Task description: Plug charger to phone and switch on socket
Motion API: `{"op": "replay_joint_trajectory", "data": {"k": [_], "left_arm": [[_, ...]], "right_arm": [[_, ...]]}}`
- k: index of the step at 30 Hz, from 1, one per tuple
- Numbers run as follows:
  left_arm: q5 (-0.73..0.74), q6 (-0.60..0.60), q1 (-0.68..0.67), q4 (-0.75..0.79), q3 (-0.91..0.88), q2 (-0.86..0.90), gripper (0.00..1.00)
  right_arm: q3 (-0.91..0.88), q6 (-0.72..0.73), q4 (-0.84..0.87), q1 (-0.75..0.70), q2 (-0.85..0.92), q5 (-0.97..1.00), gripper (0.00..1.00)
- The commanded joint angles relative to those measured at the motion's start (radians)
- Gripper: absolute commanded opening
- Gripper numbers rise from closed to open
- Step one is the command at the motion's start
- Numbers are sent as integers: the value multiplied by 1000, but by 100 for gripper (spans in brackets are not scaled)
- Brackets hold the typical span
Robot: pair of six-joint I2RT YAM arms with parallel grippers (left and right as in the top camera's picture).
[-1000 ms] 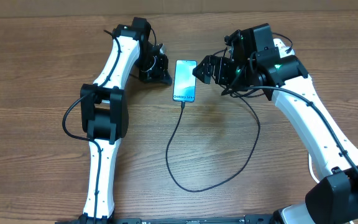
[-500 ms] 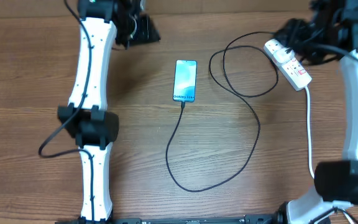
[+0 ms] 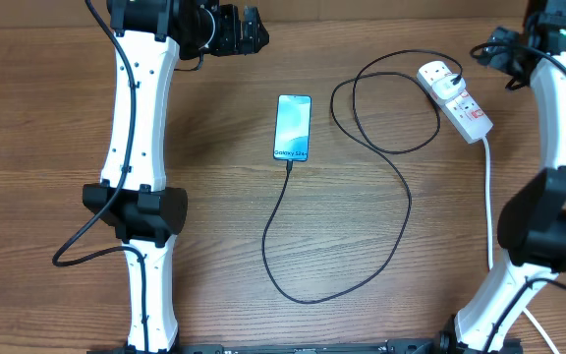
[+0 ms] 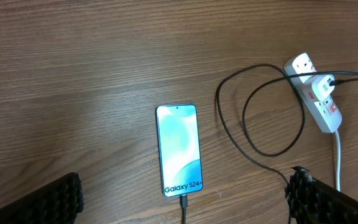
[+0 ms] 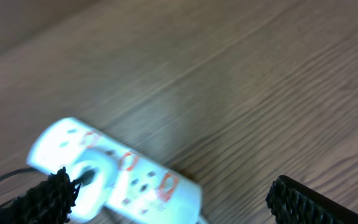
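Observation:
The phone [image 3: 294, 127] lies flat mid-table with its screen lit, reading "Galaxy S24+" in the left wrist view [image 4: 179, 149]. The charger [image 3: 401, 211], a thin black cable, has its tip in the phone's bottom edge [image 4: 183, 203]. It loops across the table to a plug in the socket [image 3: 457, 99]. The socket [image 4: 321, 98] is a white strip with red markings, and it looks blurred in the right wrist view [image 5: 114, 168]. My left gripper [image 3: 244, 29] hangs open at the far edge, well back from the phone [image 4: 185, 190]. My right gripper [image 3: 495, 51] is open just to the right of the socket.
The socket's thick white cord [image 3: 488, 211] runs down the right side toward the table's front edge. The left arm [image 3: 141, 147] stretches along the left side and the right arm [image 3: 558, 147] along the right edge. Bare wood surrounds the phone.
Both arms have drawn away from the phone to the far edge. The left gripper went from shut to open. The socket and the cable loop, earlier covered by the right arm, now show.

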Motion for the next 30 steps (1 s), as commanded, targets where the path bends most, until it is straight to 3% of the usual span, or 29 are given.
{"op": "replay_joint_trajectory", "data": {"k": [1, 12, 18, 30], "left_arm": [[-10, 15, 2, 0, -5, 6, 100], [-10, 15, 2, 0, -5, 6, 100], [-10, 15, 2, 0, -5, 6, 100], [-10, 16, 2, 0, -5, 6, 100]], "right_arm": [[13, -2, 22, -8, 77, 84, 100], [13, -2, 71, -12, 200, 78, 100], [12, -89, 71, -59, 204, -189, 100], [12, -88, 62, -122, 224, -307, 100]]}}
